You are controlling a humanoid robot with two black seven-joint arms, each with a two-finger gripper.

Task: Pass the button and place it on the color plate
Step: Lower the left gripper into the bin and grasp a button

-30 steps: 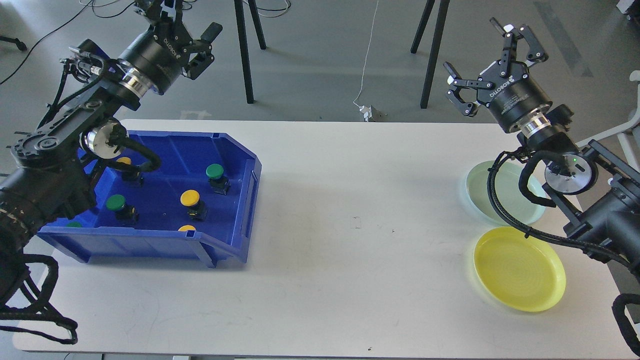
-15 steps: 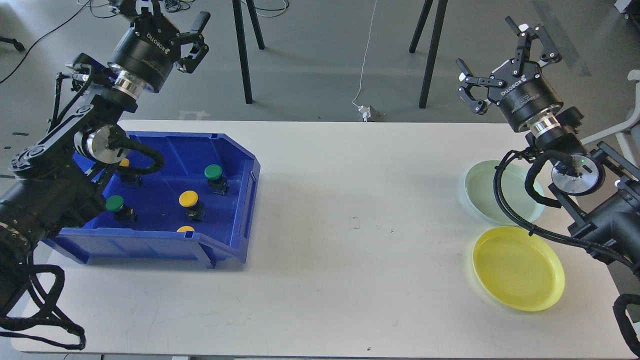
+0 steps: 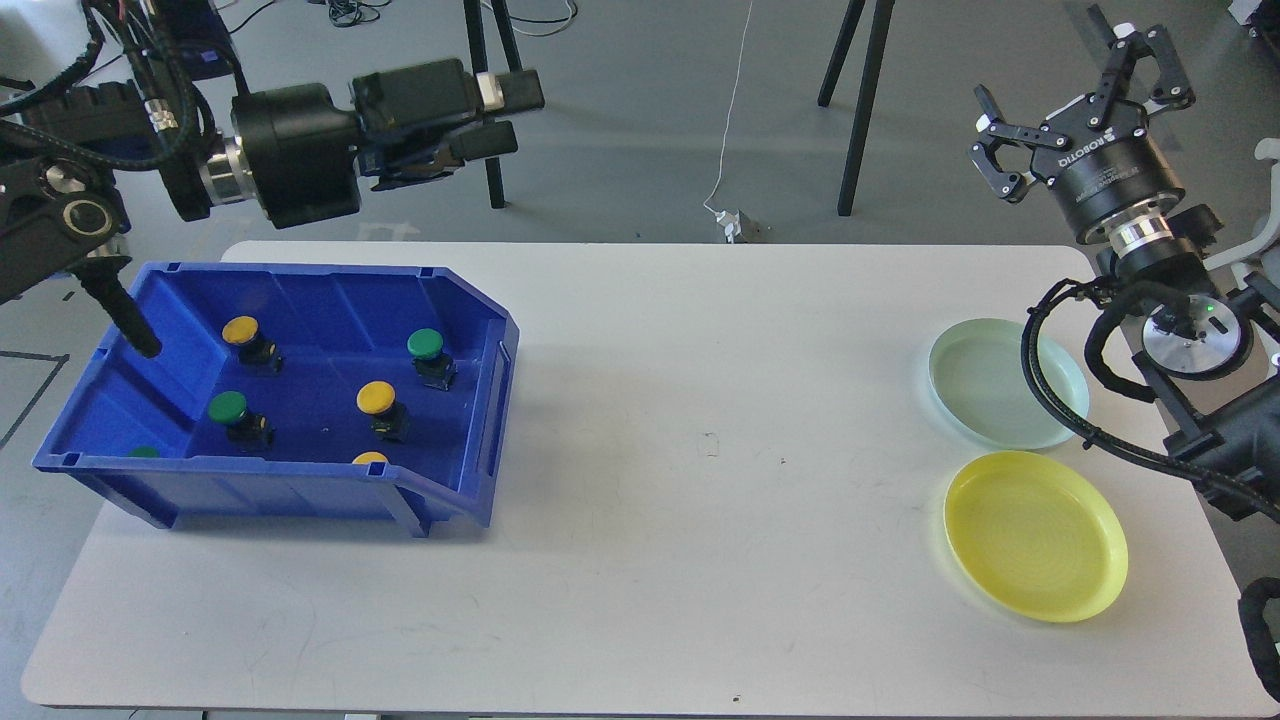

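Note:
A blue bin (image 3: 260, 492) at the table's left holds several push buttons: yellow-capped ones (image 3: 377, 397) (image 3: 240, 330), green-capped ones (image 3: 426, 344) (image 3: 228, 406), and two more half hidden behind the front wall. A pale green plate (image 3: 1005, 385) and a yellow plate (image 3: 1035, 535) lie at the right, both empty. My left gripper (image 3: 500, 112) points sideways to the right, high above the bin's back edge, open and empty. My right gripper (image 3: 1075, 70) is raised beyond the table's far right corner, above the pale green plate, open and empty.
The white table (image 3: 700, 450) carries the bin at the left and the plates at the right. Black stand legs (image 3: 860, 110) and a white cable (image 3: 735, 120) are on the floor behind the table.
My left arm has swung up off the bin and turned its gripper sideways to the right, uncovering the bin's left part. My right gripper has moved right and slightly up.

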